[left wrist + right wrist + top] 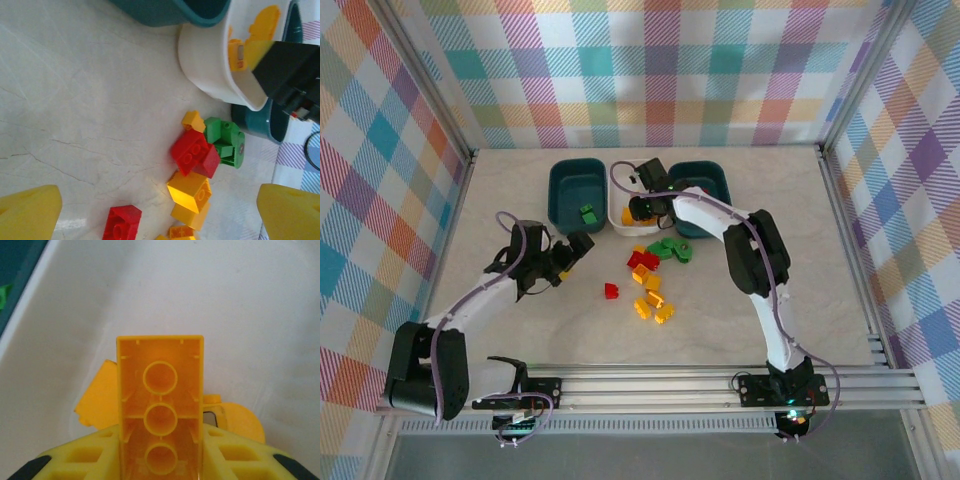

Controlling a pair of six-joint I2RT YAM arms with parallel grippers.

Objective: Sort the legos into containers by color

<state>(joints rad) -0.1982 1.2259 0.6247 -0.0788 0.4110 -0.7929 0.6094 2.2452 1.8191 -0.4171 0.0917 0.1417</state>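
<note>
My right gripper [642,208] hangs over the white bin [623,226], shut on an orange-yellow brick [160,405] held underside up between its fingers [85,457]. Two more orange-yellow pieces [97,400] lie in the white bin [225,315] below it. A green brick [587,213] sits in the left teal bin [565,185]. The right teal bin [712,178] stands behind the arm. Loose red [643,260], green [670,248] and orange-yellow legos [653,300] lie mid-table. My left gripper [570,255] is open left of them, its fingertips [27,212] wide apart, with nothing held.
A single red brick [611,290] lies apart from the pile, nearest my left gripper; it is the red brick [122,222] low in the left wrist view. The right arm [750,250] arches over the table's right half. Checkered walls enclose the table on three sides.
</note>
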